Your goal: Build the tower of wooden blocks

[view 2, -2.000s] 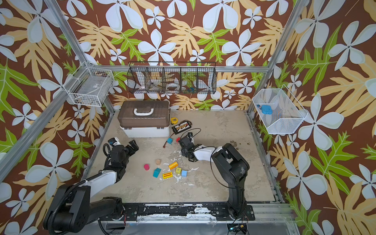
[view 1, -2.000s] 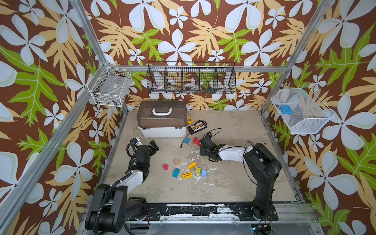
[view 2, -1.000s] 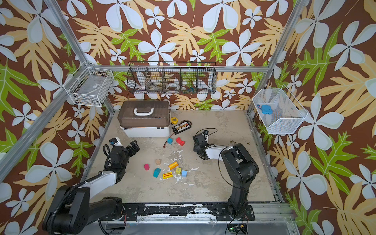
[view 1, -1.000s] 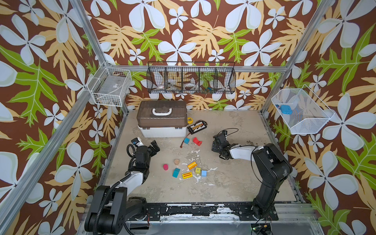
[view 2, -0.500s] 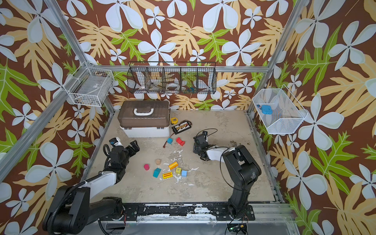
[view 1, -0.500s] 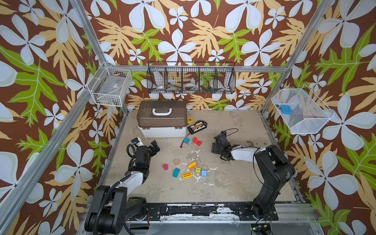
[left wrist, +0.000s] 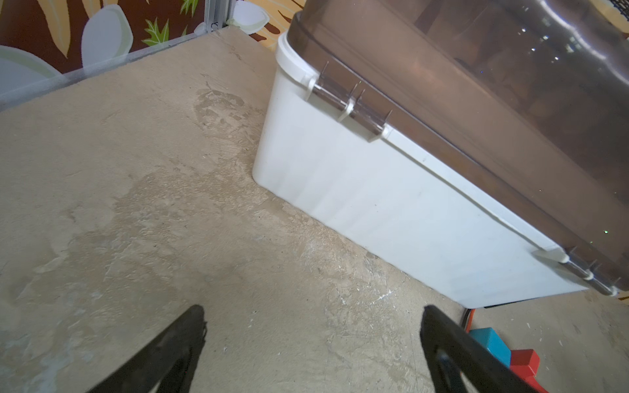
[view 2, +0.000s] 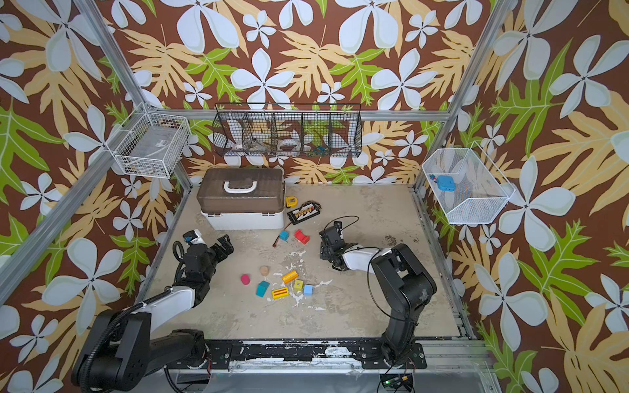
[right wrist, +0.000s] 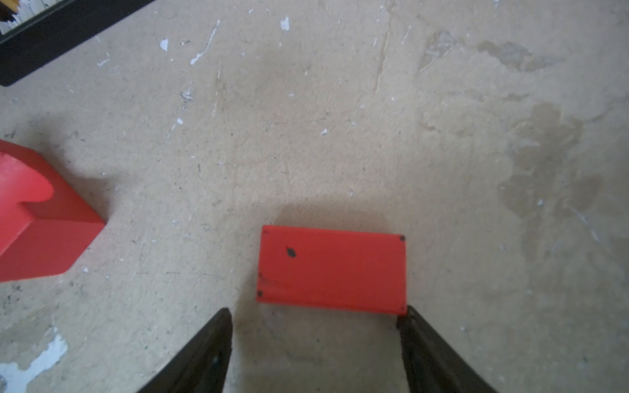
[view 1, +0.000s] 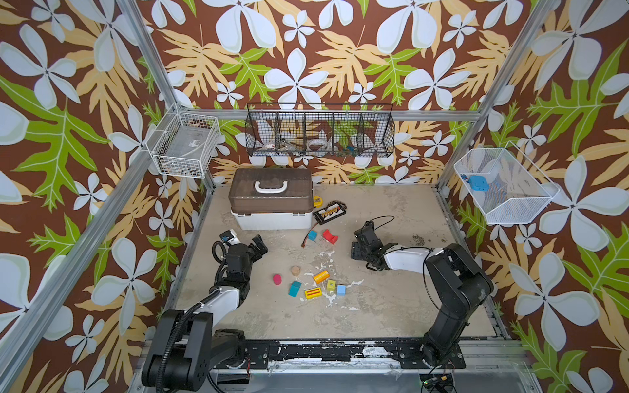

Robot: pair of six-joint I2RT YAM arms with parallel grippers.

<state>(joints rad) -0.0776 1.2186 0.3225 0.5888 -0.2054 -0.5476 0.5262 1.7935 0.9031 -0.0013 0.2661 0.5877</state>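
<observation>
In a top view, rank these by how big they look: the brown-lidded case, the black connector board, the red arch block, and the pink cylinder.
1. brown-lidded case
2. black connector board
3. red arch block
4. pink cylinder, somewhat smaller than the arch

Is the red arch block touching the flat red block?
Apart. The right wrist view shows a clear gap between the red arch block and the flat red block.

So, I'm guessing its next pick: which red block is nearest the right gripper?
The flat red rectangle, lying right at the tips of the open right gripper; the red arch sits clearly farther away.
</observation>
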